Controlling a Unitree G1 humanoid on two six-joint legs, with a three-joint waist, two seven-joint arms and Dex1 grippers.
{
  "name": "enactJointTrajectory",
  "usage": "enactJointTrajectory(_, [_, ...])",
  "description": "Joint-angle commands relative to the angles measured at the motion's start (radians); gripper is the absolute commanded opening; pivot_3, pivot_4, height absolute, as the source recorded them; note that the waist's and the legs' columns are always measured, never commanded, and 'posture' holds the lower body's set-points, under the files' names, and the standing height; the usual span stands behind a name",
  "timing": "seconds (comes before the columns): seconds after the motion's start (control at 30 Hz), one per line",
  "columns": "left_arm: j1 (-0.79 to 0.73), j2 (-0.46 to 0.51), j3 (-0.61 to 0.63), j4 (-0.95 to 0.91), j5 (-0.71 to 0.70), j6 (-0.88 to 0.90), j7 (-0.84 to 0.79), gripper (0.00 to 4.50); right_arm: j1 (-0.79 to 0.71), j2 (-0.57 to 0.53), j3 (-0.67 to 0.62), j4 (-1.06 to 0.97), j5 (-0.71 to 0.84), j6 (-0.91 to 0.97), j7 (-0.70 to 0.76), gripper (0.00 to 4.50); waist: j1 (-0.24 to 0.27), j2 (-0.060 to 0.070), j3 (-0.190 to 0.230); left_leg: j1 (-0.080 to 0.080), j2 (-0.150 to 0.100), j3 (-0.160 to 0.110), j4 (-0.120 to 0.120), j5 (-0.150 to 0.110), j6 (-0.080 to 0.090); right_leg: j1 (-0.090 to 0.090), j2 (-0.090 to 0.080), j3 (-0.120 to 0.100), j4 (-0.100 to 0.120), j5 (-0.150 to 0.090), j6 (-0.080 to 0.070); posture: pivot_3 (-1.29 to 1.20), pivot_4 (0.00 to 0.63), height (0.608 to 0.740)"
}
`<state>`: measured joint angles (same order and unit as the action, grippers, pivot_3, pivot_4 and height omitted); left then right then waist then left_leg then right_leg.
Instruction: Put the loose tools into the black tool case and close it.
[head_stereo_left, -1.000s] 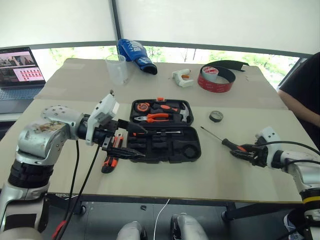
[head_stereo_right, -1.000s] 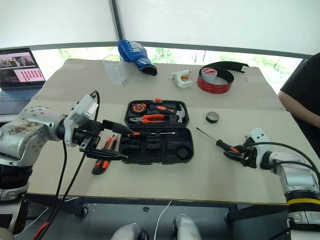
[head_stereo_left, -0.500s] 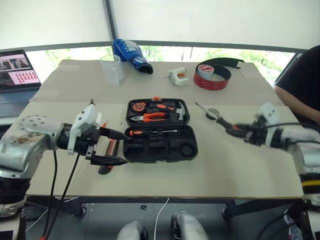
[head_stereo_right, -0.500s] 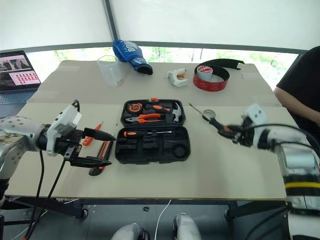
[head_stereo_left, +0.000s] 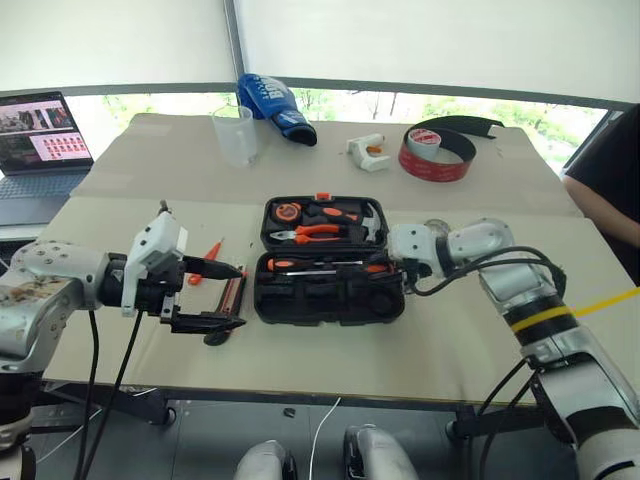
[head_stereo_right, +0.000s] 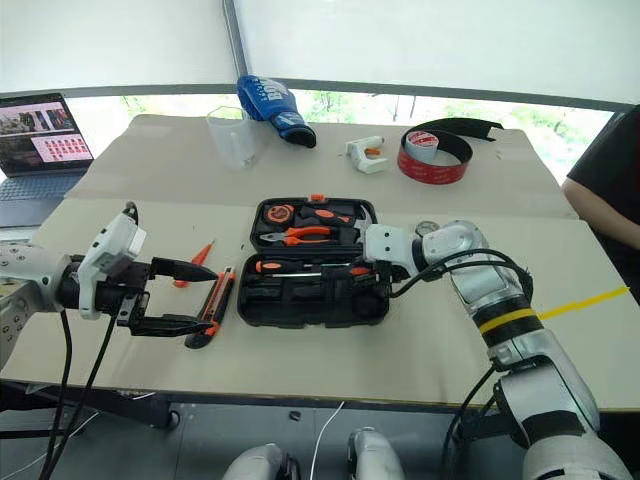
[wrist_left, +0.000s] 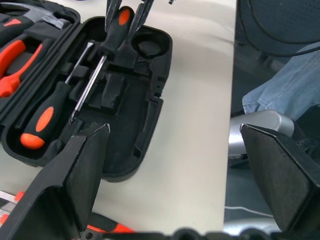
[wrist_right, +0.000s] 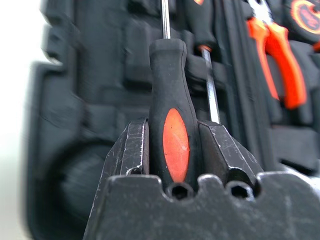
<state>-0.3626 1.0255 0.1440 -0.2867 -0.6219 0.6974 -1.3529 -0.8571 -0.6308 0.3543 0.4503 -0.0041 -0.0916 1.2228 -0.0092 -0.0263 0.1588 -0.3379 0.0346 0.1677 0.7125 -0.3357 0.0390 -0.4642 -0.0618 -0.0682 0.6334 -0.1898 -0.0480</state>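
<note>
**Op:** Left eye view gives me the layout, big things first. The counter (head_stereo_left: 330, 350) carries the case (head_stereo_left: 328, 262), open, lid half at the back with pliers and a hammer in it, tray half toward me. One screwdriver already lies in the tray.

**Spotter:** And the right arm?

**Op:** My right pincer (wrist_right: 172, 150) is clenched on a second screwdriver (wrist_right: 169, 120), pads on both sides of the black-and-orange handle, shaft pointing across the tray. It sits over the right part of the tray, just beside the seated one.

**Spotter:** Left side?

**Op:** My left pincer (head_stereo_left: 212, 295) is released, jaws wide, holding nothing, hovering left of the case. The knife (head_stereo_left: 228, 303) lies by the case's left edge on the counter, the slim orange driver (head_stereo_left: 203, 262) just beyond it.

**Spotter:** How do you want to seat it?

**Op:** I'd line the shaft up parallel to the seated driver, lower until the handle sits in its moulded slot, then let go. My worry is a crooked handle riding on the ridge, which I reckon would stop the lid closing. Knife, slim driver and the small tape (head_stereo_left: 436, 227) behind my right arm still wait.
</note>
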Motion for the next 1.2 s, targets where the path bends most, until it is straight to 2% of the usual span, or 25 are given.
enactJointTrajectory(0.03, [0.003,0.020,0.039,-0.032,-0.016,-0.017,0.013,4.50,-0.043,0.025,-0.018,0.068,-0.028,-0.083,-0.018,1.05,-0.005,0.000,0.000,0.000,0.000,0.000,0.000,0.000,0.000,0.000,0.000,0.000,0.000,0.000,-0.001,0.00,0.150,0.730])
enactJointTrajectory(0.4, [-0.009,0.015,0.023,-0.035,-0.015,-0.022,0.043,4.50,-0.102,0.092,-0.023,0.256,-0.102,-0.185,-0.080,1.05,-0.012,0.000,0.000,0.002,0.001,0.001,0.000,0.003,-0.005,-0.004,0.000,0.003,0.012,-0.003,-0.005,0.00,0.150,0.730])
enactJointTrajectory(0.47, [-0.015,0.013,0.021,-0.032,-0.015,-0.022,0.046,4.50,-0.103,0.090,-0.026,0.266,-0.105,-0.208,-0.075,2.07,-0.012,0.000,0.000,0.002,0.001,0.000,0.000,0.003,-0.006,-0.004,0.000,0.003,0.013,-0.004,-0.006,0.00,0.150,0.730])
enactJointTrajectory(0.6, [-0.020,0.011,0.015,-0.022,-0.012,-0.028,0.047,4.50,-0.111,0.105,-0.056,0.250,-0.072,-0.181,-0.067,3.28,-0.012,0.000,0.000,0.001,0.001,0.000,0.000,0.003,-0.006,-0.005,0.000,0.003,0.013,-0.004,-0.007,0.00,0.150,0.730])
enactJointTrajectory(0.83, [-0.050,0.006,-0.008,0.009,0.000,-0.044,0.046,4.50,-0.109,0.119,-0.078,0.207,-0.054,-0.148,-0.059,3.30,-0.013,0.000,0.000,0.001,0.001,0.000,0.000,0.003,-0.006,-0.005,0.000,0.003,0.014,-0.004,-0.007,0.00,0.150,0.730])
enactJointTrajectory(0.97, [-0.063,0.003,-0.018,0.023,0.005,-0.058,0.046,4.50,-0.095,0.158,-0.098,0.148,-0.002,0.000,-0.024,3.30,-0.015,0.000,0.000,0.001,0.002,0.000,0.000,0.003,-0.006,-0.006,0.001,0.003,0.014,-0.004,-0.007,0.00,0.150,0.730])
enactJointTrajectory(1.2, [-0.083,0.006,-0.030,0.037,0.009,-0.066,0.041,4.50,-0.089,0.150,-0.045,0.203,-0.086,0.026,-0.038,3.30,-0.012,0.000,0.000,0.001,0.001,0.001,0.000,0.003,-0.006,-0.006,0.000,0.003,0.014,-0.004,-0.007,0.00,0.150,0.730])
